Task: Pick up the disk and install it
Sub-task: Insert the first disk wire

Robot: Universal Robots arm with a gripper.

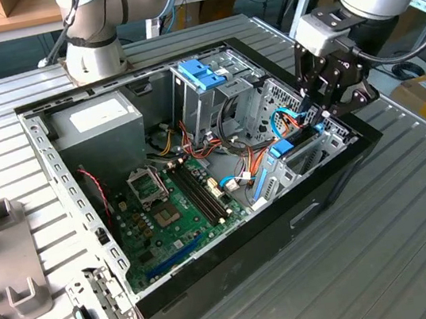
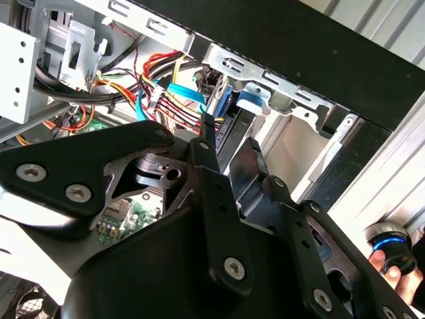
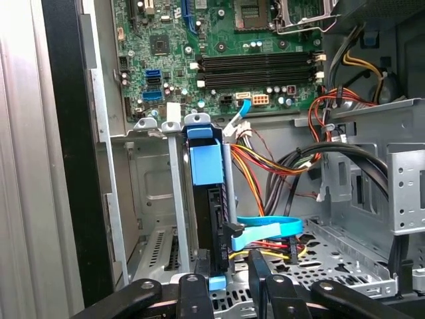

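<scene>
Logging the gripper (image 3: 227,259) closest to the lens in the first wrist view, hanging low over the corner drive bay (image 3: 174,199) of the open computer case. Reading its jaws as standing apart: seeing yellow wiring through the gap between one finger (image 3: 257,272) and the disk (image 3: 214,212), so apparently not clamping anything (other side too overlapped to check for contact).

Finding the disk sitting down inside the bay, between the bay's grey metal walls, standing on its thin edge. Judging that the slot is forcing that posture, there being room for it only edge-on. Taking its long axis as running from the gripper end away toward the motherboard (image 3: 219,40), with the blue carrier tab at the far, motherboard end.

Noting a light-blue flat cable (image 3: 269,227) lying just beside the disk's black body.

Moving out to the exterior view: placing the gripper (image 1: 320,115) at the case corner on the exterior view's right, the disk (image 1: 285,149) just beside it, and the grey power supply (image 1: 95,125) well apart.
</scene>
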